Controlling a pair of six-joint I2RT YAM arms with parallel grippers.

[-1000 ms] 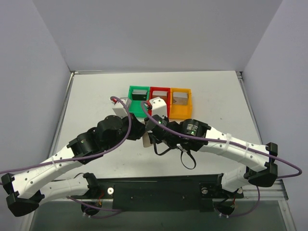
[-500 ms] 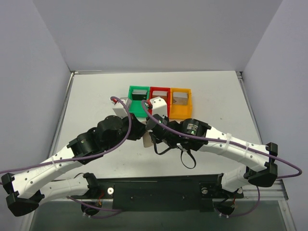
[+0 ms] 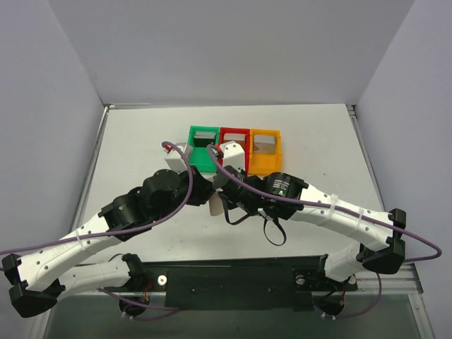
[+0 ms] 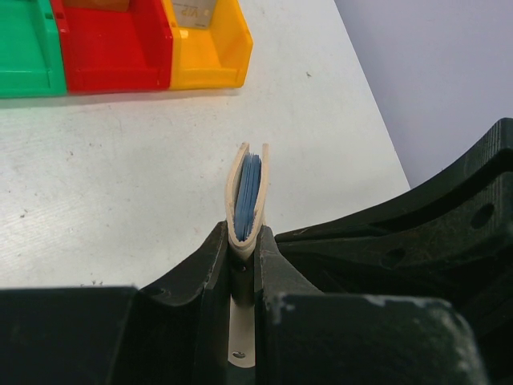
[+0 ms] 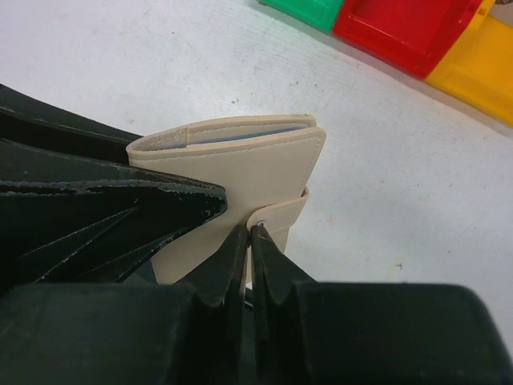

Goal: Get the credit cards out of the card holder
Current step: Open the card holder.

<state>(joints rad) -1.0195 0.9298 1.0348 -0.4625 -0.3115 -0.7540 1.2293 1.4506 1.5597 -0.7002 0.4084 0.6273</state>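
Opening the card holder (image 4: 245,188) is the step: left gripper (image 4: 243,241) clamps its folded edge, right gripper (image 5: 249,231) pinches its closure tab (image 5: 284,210), which next likely needs pulling free

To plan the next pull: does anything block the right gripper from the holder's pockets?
Yes: the holder is folded shut in the left gripper, its tan covers over the pockets. The right gripper pinches only its strap.

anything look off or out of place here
Nothing is spilled or damaged. The card holder is folded shut and held edge-on, pinched at its fold by the left gripper. The right gripper has its jaws shut on the strap. The three bins sit in a neat row.
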